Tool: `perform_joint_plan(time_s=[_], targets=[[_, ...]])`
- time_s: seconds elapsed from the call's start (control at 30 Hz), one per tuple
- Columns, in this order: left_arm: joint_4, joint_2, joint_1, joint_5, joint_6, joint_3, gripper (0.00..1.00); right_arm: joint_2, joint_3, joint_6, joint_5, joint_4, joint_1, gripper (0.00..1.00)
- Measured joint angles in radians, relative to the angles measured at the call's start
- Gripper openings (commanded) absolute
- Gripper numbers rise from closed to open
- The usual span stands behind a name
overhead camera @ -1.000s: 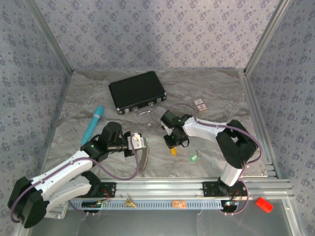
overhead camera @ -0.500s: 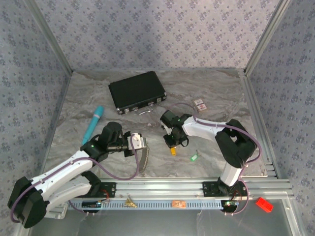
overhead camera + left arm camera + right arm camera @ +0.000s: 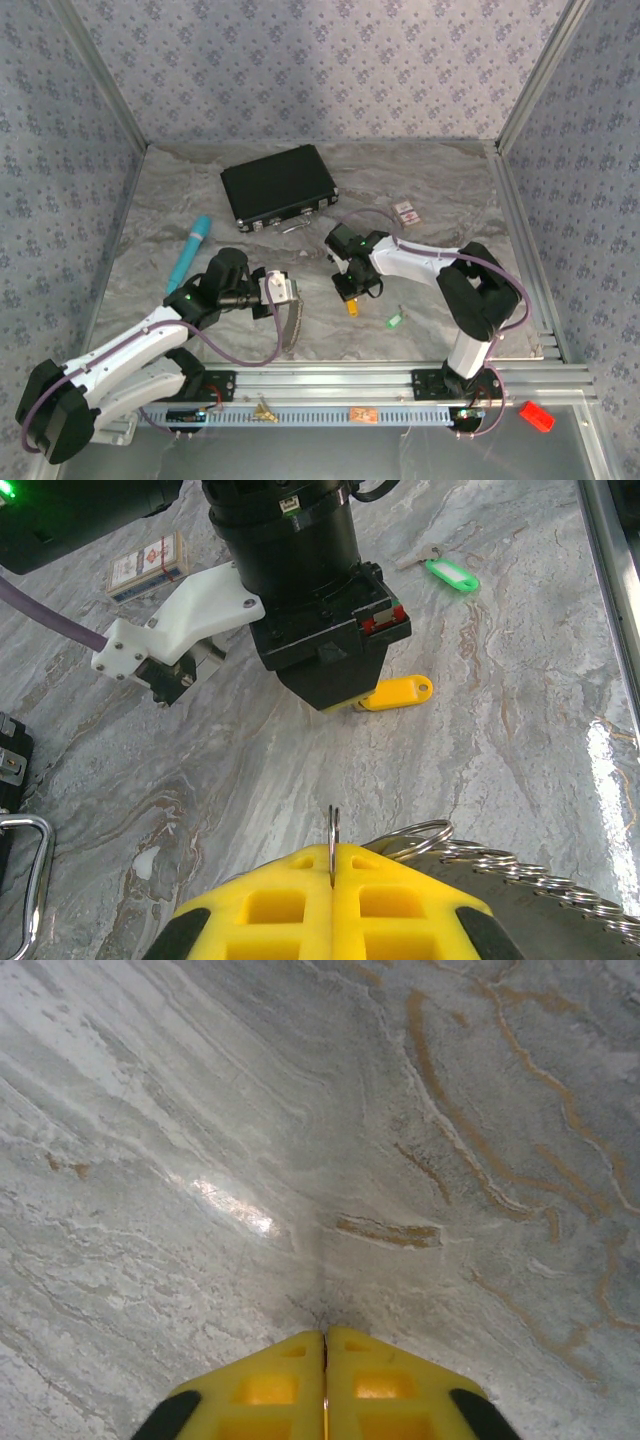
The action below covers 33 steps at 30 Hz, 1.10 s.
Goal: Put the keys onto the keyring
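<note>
Above the arms, change: hardly any. My right gripper [image 3: 350, 293] sits where it did a second ago, low over the yellow key [image 3: 352, 308]; only its jaws have crept a shade closer.
Above the arms, left side: my left gripper [image 3: 283, 292] has not stirred and holds the keyring [image 3: 291, 325], whose chain hangs down toward the table [image 3: 440, 200].
Meaning for the task: no key is threaded yet. I judge I am settling a pinch on the yellow one before carrying it to the ring.
Left wrist, grip: fingers shut tight on a thin wire loop of the keyring, which stands up from their seam.
Left wrist, keys: the yellow key lies flat, its head poking out from under my right gripper. The green key [image 3: 452, 576] lies farther off, apart.
Left wrist, keyring look: silvery and thin, with coiled links trailing to the right.
Right wrist, grip: the pads nearly meet, with a thin gap. Whether the key's blade is caught between them I cannot tell; the view is too tight.
</note>
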Motion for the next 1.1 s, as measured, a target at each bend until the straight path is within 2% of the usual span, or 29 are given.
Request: perform_joint_plan(time_s=[0.13,0.4,0.5,0.63,1.0,1.1], targets=[[0.000,0.000,0.000,0.000,0.000,0.000,0.00,0.011,0.003,0.000,0.000,-0.005,0.000,0.15],[0.000,0.000,0.000,0.000,0.000,0.000,0.00,0.014,0.005,0.000,0.000,-0.013,0.000,0.04],[0.000,0.000,0.000,0.000,0.000,0.000,0.00,0.014,0.005,0.000,0.001,-0.013,0.000,0.04],[0.000,0.000,0.000,0.000,0.000,0.000,0.00,0.014,0.008,0.001,0.002,-0.021,0.000,0.14],[0.000,0.000,0.000,0.000,0.000,0.000,0.00,0.014,0.018,0.000,0.010,-0.032,0.002,0.07],[0.000,0.000,0.000,0.000,0.000,0.000,0.00,0.014,0.018,0.000,0.010,-0.032,0.003,0.11]])
